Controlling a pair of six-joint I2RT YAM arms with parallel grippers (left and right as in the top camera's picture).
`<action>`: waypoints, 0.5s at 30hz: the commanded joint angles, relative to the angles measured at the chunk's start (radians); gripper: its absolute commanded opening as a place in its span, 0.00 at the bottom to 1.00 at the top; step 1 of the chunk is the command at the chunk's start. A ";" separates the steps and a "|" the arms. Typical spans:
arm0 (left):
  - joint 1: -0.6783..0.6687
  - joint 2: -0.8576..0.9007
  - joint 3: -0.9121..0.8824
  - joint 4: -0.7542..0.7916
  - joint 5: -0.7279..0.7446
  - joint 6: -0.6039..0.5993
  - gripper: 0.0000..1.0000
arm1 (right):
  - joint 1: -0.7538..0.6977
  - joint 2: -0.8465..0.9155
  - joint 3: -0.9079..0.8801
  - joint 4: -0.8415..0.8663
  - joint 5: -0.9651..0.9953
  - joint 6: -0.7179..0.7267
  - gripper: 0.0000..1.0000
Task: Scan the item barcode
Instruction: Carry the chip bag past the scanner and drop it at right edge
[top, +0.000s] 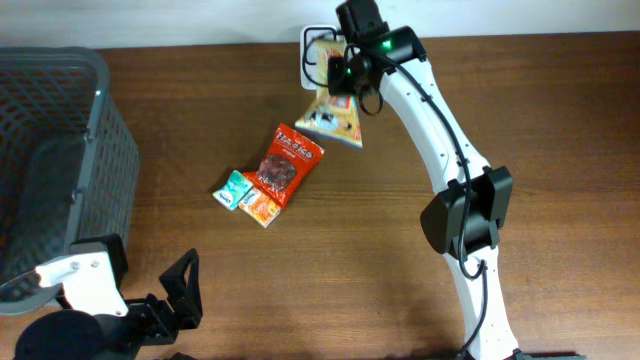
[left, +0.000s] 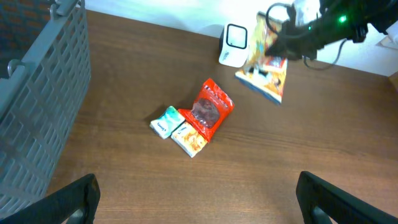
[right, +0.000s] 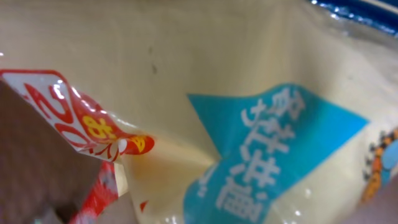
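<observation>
From overhead, the right claw (top: 343, 78) is clamping down on the top of the yellow snack bag (top: 337, 120) at the far side of the bench (top: 520, 120), just beside the white scanner (top: 313, 45). The left claw (top: 150, 278) is hanging wide apart at the near left, by the grey basket (top: 100, 130). A red snack bag (top: 287, 165), teal packet (top: 234, 190) and orange packet (top: 262, 209) are lying mid-bench.

The left wrist cam is seeing the yellow bag tilting up right next to the scanner, with its own fingers (left: 74, 199) spreading at the near corners.

The right wrist cam is only getting a blurry close-up of the yellow bag's blue patch.
</observation>
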 joint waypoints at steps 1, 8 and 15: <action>0.005 0.000 -0.003 0.002 0.007 -0.008 0.99 | -0.003 -0.001 0.019 0.103 0.018 -0.077 0.04; 0.005 0.000 -0.003 0.002 0.007 -0.008 0.99 | -0.007 0.053 0.016 0.340 0.027 -0.076 0.04; 0.005 0.000 -0.003 0.002 0.007 -0.008 0.99 | -0.009 0.100 0.016 0.369 0.028 -0.076 0.04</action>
